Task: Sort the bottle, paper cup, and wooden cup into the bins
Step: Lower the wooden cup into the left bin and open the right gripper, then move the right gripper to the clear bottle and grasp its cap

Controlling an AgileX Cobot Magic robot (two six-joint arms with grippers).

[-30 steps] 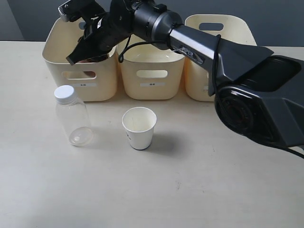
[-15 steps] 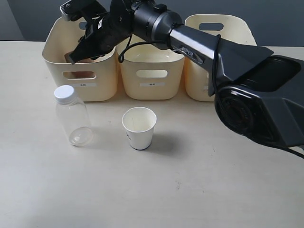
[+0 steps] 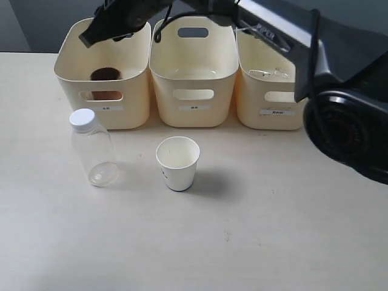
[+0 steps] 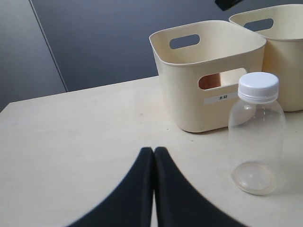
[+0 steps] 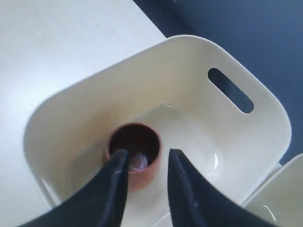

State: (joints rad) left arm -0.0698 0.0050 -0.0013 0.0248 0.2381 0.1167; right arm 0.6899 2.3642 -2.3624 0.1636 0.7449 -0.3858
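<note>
Trouble looked likeliest with the tall clear plastic bottle [image 3: 92,147] and white paper cup [image 3: 177,163], light, topple-prone and unsorted on the table, while the squat reddish-brown wooden cup [image 5: 135,153] sat in the left cream-yellow bin [image 3: 74,76] under the parted, empty right gripper [image 5: 144,182], the left gripper [image 4: 153,156] closed on nothing.

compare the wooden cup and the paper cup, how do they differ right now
The wooden cup is reddish-brown and squat; the paper cup is white and tapered. The wooden cup sits inside the left bin, while the paper cup stands on the table in front of the bins. The right gripper hangs open above the wooden cup; nothing is near the paper cup. Both stand upright, mouths up.
</note>
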